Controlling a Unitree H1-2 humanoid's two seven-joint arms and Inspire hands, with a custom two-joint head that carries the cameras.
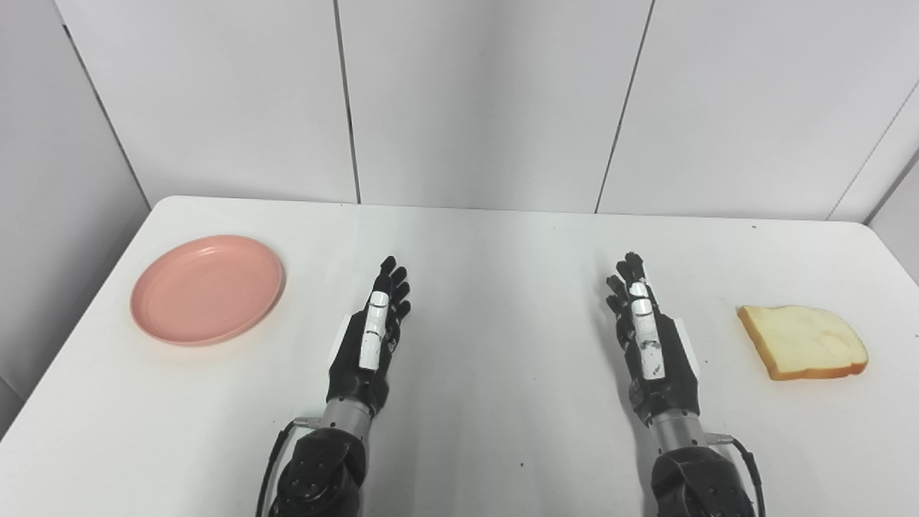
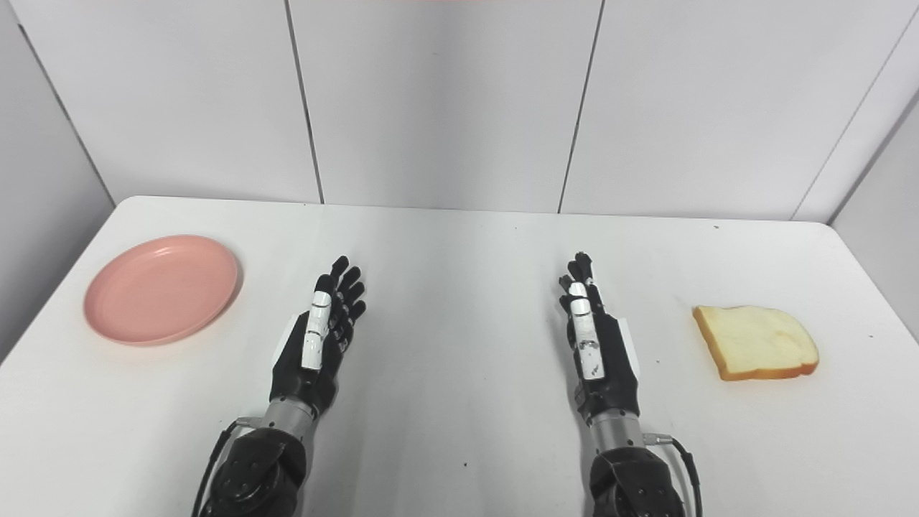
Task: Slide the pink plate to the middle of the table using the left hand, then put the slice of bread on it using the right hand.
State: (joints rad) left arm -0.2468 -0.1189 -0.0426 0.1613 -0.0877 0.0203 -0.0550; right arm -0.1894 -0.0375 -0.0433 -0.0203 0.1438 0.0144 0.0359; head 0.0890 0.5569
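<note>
A round pink plate [image 1: 207,289] lies empty on the left side of the white table [image 1: 502,244]. A slice of bread [image 1: 802,342] with a tan crust lies flat at the right side. My left hand [image 1: 372,336] is open, fingers stretched forward, a short way right of the plate and apart from it. My right hand [image 1: 646,337] is open too, fingers straight, left of the bread with a gap between them. Both hands hold nothing and hover near the table's middle.
White wall panels [image 1: 474,100] rise right behind the table's far edge. The table's left edge runs close by the plate, and its right edge lies beyond the bread.
</note>
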